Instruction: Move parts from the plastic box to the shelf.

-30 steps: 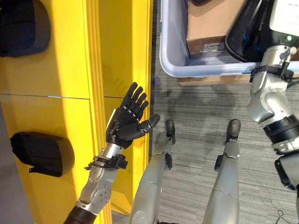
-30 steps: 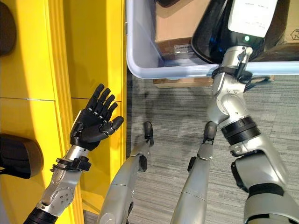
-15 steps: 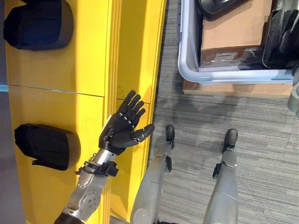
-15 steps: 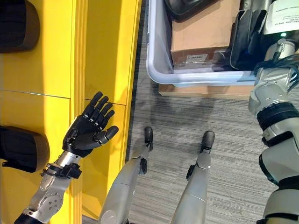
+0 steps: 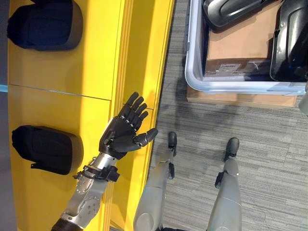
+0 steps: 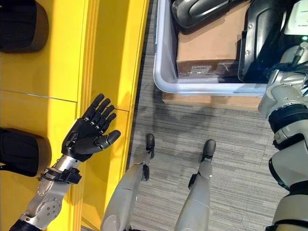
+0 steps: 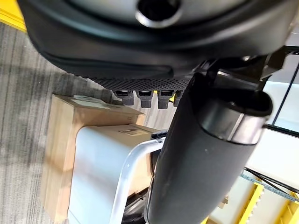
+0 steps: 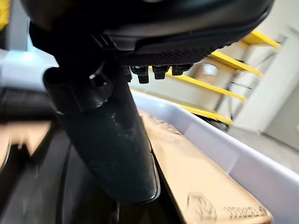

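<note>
Reaching into the plastic box [image 5: 192,72] at the far right, the right arm is putting the right hand [image 8: 107,135] just over the dark parts there; the thumb is standing out straight and the short fingertips are not curling, so I judge it wide and holding nothing. One risk is that the hand is closing on an edge of a big part [image 5: 291,43] and the part is slipping, because these shells look smooth and curved. Another risk is that the arm is catching the box rim while lifting, which could drag the box off the flat cardboard [image 5: 240,99] under it.

Counting from largest: one yellow shelf [image 5: 96,72] at the left, one plastic box, one brown carton [image 5: 238,48] inside the box, two dark parts in the box (the second [image 5: 231,9] at the far edge), and two dark parts already lying on the shelf, one far [image 5: 45,24] and one near [image 5: 45,149]. The left hand [image 5: 122,137] is hovering beside the shelf front with fingers spread wide, empty.
</note>
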### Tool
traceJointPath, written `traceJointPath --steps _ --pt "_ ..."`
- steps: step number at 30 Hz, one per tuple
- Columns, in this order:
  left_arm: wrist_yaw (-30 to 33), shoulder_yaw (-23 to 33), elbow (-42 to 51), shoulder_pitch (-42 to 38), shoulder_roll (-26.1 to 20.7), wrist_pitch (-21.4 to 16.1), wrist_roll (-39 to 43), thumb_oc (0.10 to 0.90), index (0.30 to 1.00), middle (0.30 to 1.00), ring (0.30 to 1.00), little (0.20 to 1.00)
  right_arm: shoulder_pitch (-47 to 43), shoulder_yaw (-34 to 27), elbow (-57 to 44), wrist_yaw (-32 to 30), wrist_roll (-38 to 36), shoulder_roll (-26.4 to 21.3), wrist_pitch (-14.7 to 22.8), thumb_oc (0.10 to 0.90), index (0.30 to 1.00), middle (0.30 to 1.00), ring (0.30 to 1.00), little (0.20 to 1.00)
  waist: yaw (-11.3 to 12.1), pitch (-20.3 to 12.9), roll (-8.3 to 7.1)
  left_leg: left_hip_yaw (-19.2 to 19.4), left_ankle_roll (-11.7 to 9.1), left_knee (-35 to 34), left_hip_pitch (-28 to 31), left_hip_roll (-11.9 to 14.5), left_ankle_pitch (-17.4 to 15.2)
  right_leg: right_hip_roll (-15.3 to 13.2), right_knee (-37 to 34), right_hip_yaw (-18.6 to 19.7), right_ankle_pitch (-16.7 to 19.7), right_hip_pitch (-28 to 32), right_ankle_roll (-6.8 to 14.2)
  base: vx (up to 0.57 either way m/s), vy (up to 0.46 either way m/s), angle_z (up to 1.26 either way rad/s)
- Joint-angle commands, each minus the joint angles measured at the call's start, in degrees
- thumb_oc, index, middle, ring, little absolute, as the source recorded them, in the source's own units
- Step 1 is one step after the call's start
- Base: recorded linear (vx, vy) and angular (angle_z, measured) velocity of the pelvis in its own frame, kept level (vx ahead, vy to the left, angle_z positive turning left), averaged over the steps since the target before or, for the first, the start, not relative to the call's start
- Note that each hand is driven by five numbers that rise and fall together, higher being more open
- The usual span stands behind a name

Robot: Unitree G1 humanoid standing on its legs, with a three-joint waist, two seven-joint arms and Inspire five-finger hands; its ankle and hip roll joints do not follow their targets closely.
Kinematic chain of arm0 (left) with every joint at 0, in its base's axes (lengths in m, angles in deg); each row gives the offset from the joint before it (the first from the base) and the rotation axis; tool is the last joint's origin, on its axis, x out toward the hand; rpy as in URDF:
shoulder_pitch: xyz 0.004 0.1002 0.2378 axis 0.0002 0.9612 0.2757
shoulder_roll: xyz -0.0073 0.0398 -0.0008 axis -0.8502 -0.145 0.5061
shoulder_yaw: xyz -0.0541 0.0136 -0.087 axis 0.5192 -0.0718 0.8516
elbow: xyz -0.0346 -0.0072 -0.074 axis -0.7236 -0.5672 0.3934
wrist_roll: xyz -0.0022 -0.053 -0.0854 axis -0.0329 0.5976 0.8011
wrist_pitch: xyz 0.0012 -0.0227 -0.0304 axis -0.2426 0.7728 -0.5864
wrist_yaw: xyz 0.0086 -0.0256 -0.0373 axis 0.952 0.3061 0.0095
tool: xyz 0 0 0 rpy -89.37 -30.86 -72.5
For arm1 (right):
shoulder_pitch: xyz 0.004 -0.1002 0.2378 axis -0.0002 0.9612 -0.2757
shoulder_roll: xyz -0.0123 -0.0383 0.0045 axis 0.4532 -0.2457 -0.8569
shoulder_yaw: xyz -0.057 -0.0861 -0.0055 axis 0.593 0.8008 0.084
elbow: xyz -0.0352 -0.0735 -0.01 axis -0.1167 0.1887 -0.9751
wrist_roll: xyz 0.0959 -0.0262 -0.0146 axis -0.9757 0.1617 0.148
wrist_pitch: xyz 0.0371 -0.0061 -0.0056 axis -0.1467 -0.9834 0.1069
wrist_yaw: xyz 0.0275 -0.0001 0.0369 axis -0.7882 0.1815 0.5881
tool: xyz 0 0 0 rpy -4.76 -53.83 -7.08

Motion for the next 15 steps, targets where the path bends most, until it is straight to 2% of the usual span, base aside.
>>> traceJointPath --steps 1,5,7,8,12,15 --pt "-1.7 4.4 9.0 -0.1 -1.0 -3.2 1.0 0.900 1.000 1.000 1.000 1.000 -6.0 -3.1 -1.3 -11.2 -3.0 -9.1 1.3 0.900 1.000 1.000 1.000 1.000 -0.7 0.8 1.11 0.9 0.4 -2.0 4.8 -0.1 -7.5 1.6 4.5 -6.7 -11.6 3.2 -3.8 0.00 0.000 0.00" --pt "-2.0 5.0 9.3 -0.3 -0.2 -1.7 1.4 0.900 1.000 1.000 1.000 1.000 -0.6 -13.4 -7.1 -16.8 -7.0 -6.2 6.7 0.900 1.000 1.000 1.000 1.000 -1.2 0.8 0.97 1.4 0.5 -2.6 8.6 0.2 -8.4 1.8 4.4 -6.7 -12.2 6.2 -4.0 0.02 0.005 -0.01" --pt "-1.6 5.3 9.5 -0.5 0.1 -0.8 1.4 0.900 1.000 1.000 1.000 1.000 2.0 -17.2 -9.7 -16.9 -5.7 -5.2 7.5 0.900 1.000 1.000 1.000 1.000 -1.6 0.8 0.82 1.3 0.4 -2.7 10.1 0.3 -8.8 1.9 4.5 -6.8 -12.5 7.4 -4.0 0.05 0.011 -0.03" --pt "-1.5 5.4 9.3 -0.7 0.6 -0.4 1.4 0.900 1.000 1.000 1.000 1.000 3.7 -19.9 -12.2 -18.0 -8.0 -4.2 8.7 0.900 1.000 1.000 1.000 1.000 -1.9 0.8 0.73 1.5 0.4 -2.8 11.4 0.5 -9.1 2.2 4.5 -6.7 -12.8 8.5 -4.2 0.05 0.024 -0.04" --pt "-0.7 5.7 9.4 -1.6 1.5 1.0 1.3 0.900 1.000 1.000 1.000 1.000 9.1 -26.9 -18.1 -17.1 -6.5 -1.1 9.8 0.900 1.000 1.000 1.000 1.000 -2.8 0.8 0.34 1.6 0.2 -3.1 14.5 0.9 -9.7 2.6 4.4 -6.4 -13.3 11.1 -4.3 0.03 0.007 -0.04" --pt "-0.4 5.8 9.0 -2.2 2.2 1.7 1.0 0.900 1.000 1.000 1.000 1.000 11.7 -29.5 -22.3 -16.4 -5.5 0.9 9.7 0.900 1.000 1.000 1.000 1.000 -3.2 0.8 -0.18 1.5 0.1 -3.5 16.2 1.4 -9.9 3.0 4.3 -6.2 -13.5 12.5 -4.4 0.00 0.000 0.00"
